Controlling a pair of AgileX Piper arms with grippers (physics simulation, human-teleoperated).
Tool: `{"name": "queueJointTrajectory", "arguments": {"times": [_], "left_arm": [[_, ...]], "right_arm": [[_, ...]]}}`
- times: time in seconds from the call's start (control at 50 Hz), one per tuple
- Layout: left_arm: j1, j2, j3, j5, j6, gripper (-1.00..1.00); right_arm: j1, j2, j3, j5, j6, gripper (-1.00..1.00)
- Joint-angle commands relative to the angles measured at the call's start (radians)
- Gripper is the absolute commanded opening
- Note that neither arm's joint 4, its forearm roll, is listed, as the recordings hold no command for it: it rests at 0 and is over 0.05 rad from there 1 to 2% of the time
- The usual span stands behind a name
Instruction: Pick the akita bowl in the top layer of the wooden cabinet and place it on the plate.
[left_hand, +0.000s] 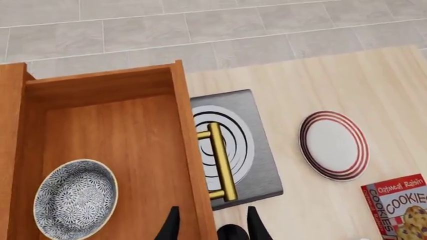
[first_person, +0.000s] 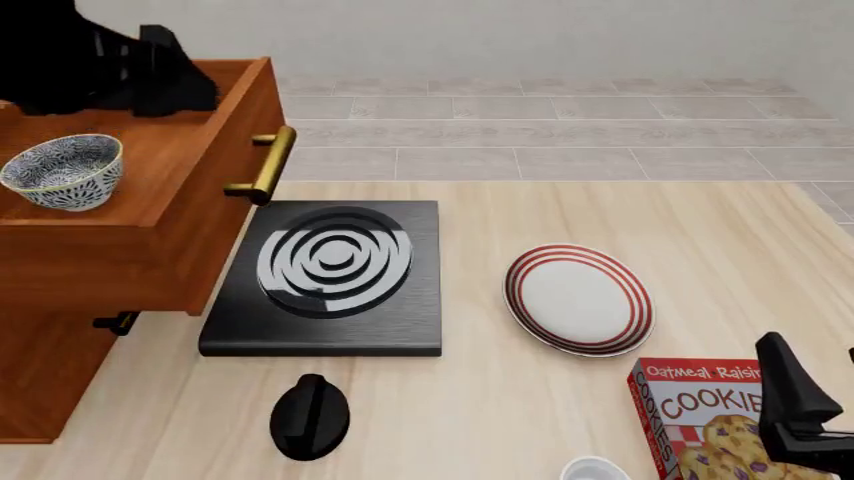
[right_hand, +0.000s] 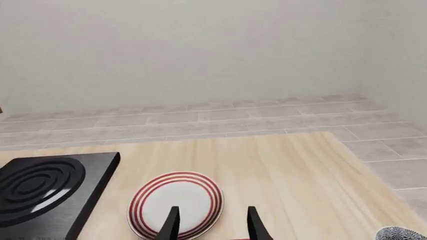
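The akita bowl (first_person: 64, 170) stands upright inside the pulled-out top layer (first_person: 147, 230) of the wooden cabinet (first_person: 40, 370). In the left wrist view the bowl (left_hand: 73, 200) rests on the drawer floor. My left gripper (left_hand: 213, 227) hovers open and empty above the drawer's front wall, near the brass handle (left_hand: 220, 162). The left arm (first_person: 120, 70) shows as a black mass over the drawer's back. The plate (first_person: 578, 298) lies bare on the table right of the stove. My right gripper (right_hand: 212, 225) is open and empty, low at the front right, facing the plate (right_hand: 175, 204).
A black stove slab (first_person: 334, 275) with white rings sits under the drawer's handle end. A cookie box (first_person: 707, 410) lies at the front right beside the right arm (first_person: 798, 400). A black knob-like object (first_person: 310, 415) and a white round object (first_person: 594, 468) sit near the front edge.
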Motion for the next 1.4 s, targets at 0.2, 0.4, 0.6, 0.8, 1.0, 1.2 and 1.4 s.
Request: {"name": "queueJointTrajectory", "arguments": {"times": [0.2,0.4,0.6,0.8,1.0,1.2,1.4], "left_arm": [[0.051,0.026,-0.099,0.032,0.045,1.0],[0.081,0.045,-0.138,0.063,0.061,1.0],[0.118,0.07,-0.185,0.112,0.044,1.0],[0.16,0.087,-0.223,0.137,0.052,1.0],[0.222,0.118,-0.244,0.166,0.047,1.0],[0.251,0.136,-0.255,0.177,0.057,1.0],[0.29,0.149,-0.257,0.173,0.111,1.0]], "right_arm": [[0.003,-0.013,0.001,0.011,-0.004,1.0],[0.005,-0.013,0.001,0.011,-0.006,1.0],[0.006,-0.01,0.001,0.007,-0.008,1.0],[0.011,-0.019,0.001,0.017,-0.013,1.0],[0.012,-0.022,0.001,0.019,-0.017,1.0],[0.012,-0.021,0.001,0.018,-0.018,1.0],[0.013,-0.022,0.001,0.019,-0.019,1.0]]}}
